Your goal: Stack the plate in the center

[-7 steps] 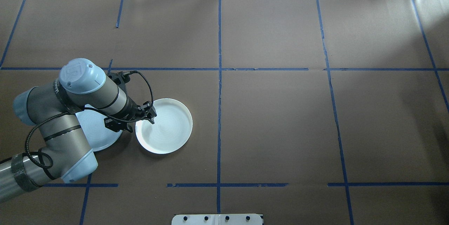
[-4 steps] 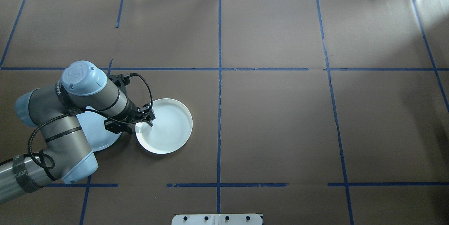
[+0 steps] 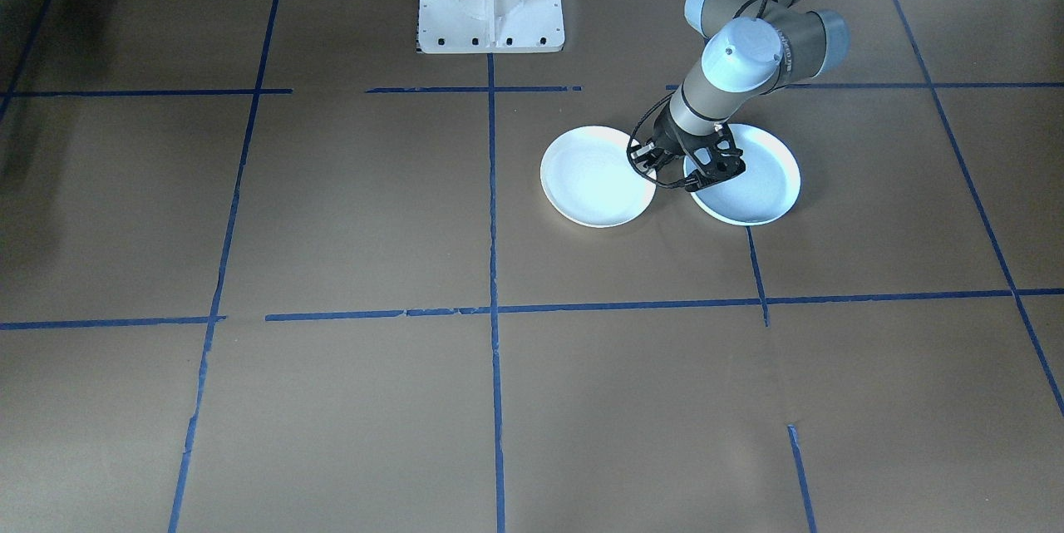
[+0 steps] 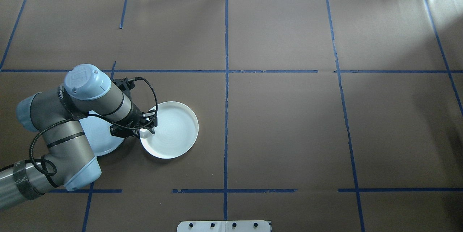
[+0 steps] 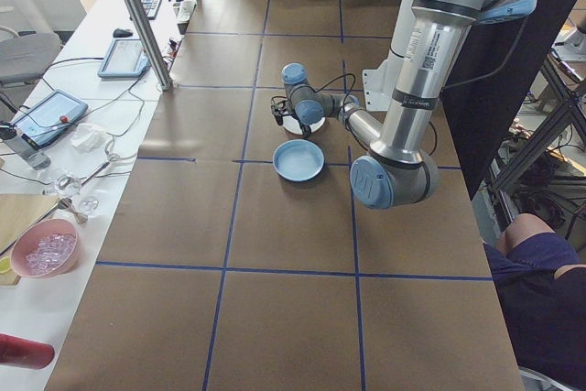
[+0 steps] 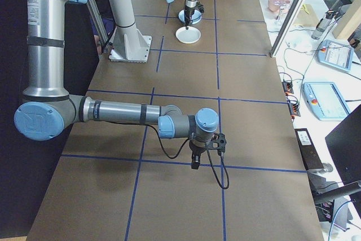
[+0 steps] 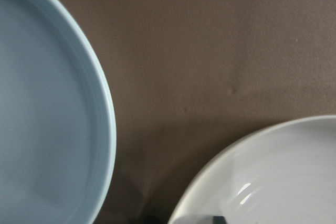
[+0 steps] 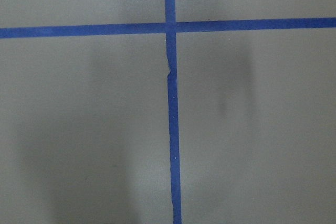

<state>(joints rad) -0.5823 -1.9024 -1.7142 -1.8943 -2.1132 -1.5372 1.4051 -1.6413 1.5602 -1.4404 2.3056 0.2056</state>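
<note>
Left gripper (image 4: 149, 129), a black two-finger tool, sits low at the near-left rim of the round shallow white plate (image 4: 173, 130), one finger inside the rim and one outside as far as the overhead view shows; whether the jaws have pinched the rim I cannot tell. That white plate lies flat on the brown paper-covered table (image 4: 282, 123), left of the middle blue tape line (image 4: 226, 116), just beside a second round pale blue plate (image 4: 97, 139) that is partly hidden under the arm; the two look apart, not touching. Judging by its look, the plate is stiff, smooth and breakable, likely slippery at the glaze, so the raised rim is the sensible hold, lifted level. Right gripper (image 6: 194, 159) hangs over bare table far away; its state cannot be told
</note>
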